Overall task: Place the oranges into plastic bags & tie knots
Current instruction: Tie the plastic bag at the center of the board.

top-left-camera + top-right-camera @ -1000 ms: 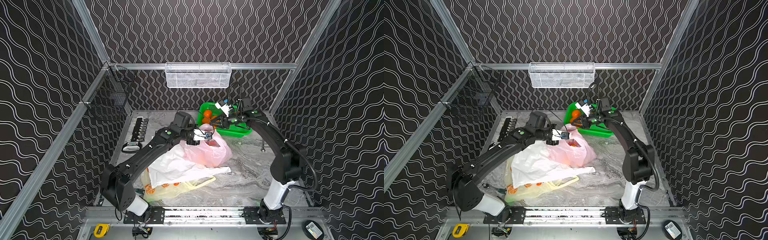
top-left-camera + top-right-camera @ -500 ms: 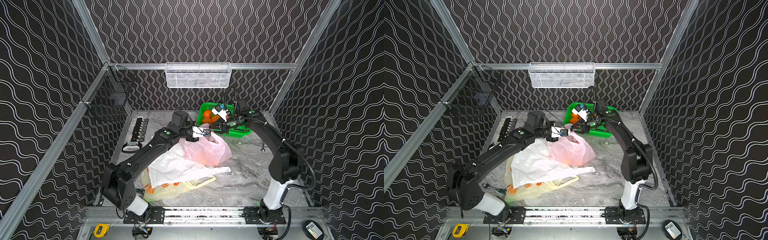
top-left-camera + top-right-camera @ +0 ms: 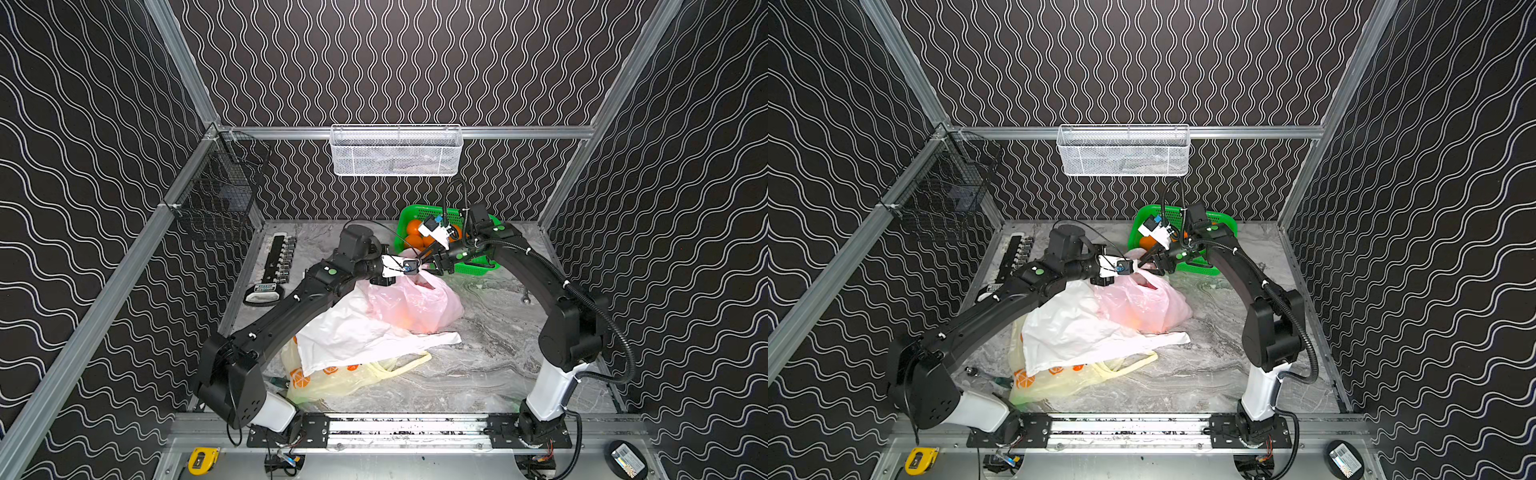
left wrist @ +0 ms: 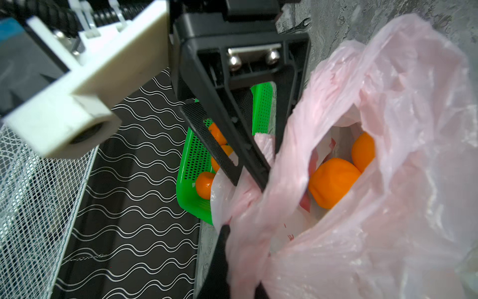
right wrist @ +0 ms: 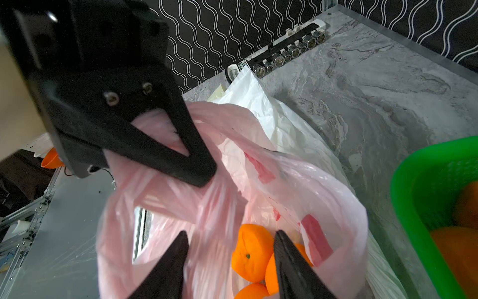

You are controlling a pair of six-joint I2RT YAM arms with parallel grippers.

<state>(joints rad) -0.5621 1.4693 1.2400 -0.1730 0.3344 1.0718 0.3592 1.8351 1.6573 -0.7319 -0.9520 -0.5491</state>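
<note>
The pink bag lies mid-table. Its rim is held up by my left gripper, which is shut on bunched pink plastic. My right gripper hangs open just over the bag's mouth with bunched pink plastic between its fingers. Three oranges lie in the bag below it; two of them show in the left wrist view. More oranges sit in the green basket behind. The white bag and the yellow bag lie flat in front of the pink one.
A socket rail lies by the left wall. A white mesh basket hangs on the back wall and a black wire basket on the left wall. A small wrench lies right of the pink bag.
My right gripper has swung from over the green basket to the pink bag's mouth, and its jaws have spread wider. The left gripper has kept its hold and lifted the rim slightly.
</note>
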